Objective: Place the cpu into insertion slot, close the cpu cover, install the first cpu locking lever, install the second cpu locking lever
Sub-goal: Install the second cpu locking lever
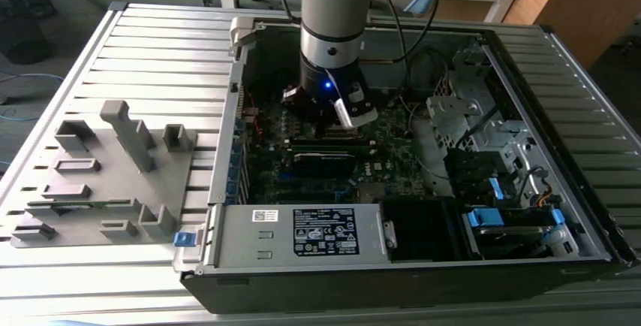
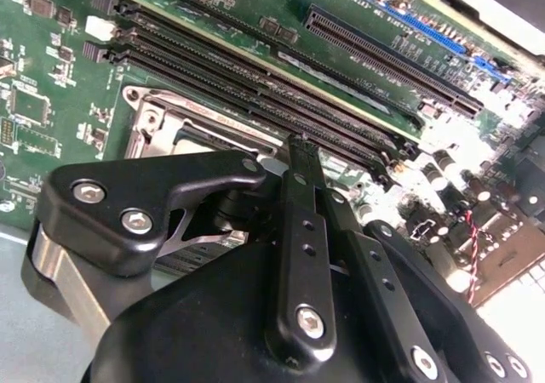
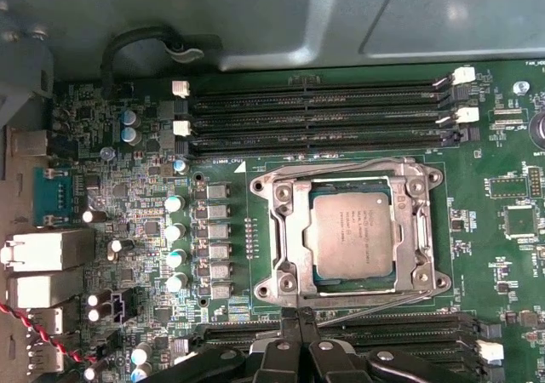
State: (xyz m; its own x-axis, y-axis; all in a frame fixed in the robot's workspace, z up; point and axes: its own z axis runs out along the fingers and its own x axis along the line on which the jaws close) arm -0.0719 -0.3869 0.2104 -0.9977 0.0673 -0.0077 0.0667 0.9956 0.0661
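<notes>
cpu (image 3: 352, 233) seated in insertion slot (image 3: 285, 242), cpu cover (image 3: 407, 172) down, claw (image 3: 300, 325) pinched together and empty beside it, lever step in hand, needing a hooking push.

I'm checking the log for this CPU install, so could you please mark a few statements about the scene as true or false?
1. The cpu lies in the insertion slot. True.
2. The gripper holds the cpu. False: it holds nothing, fingers together beside the socket.
3. The memory slots hold sticks. False: they look empty.
4. The arm reaches down into the open computer case. True.
</notes>
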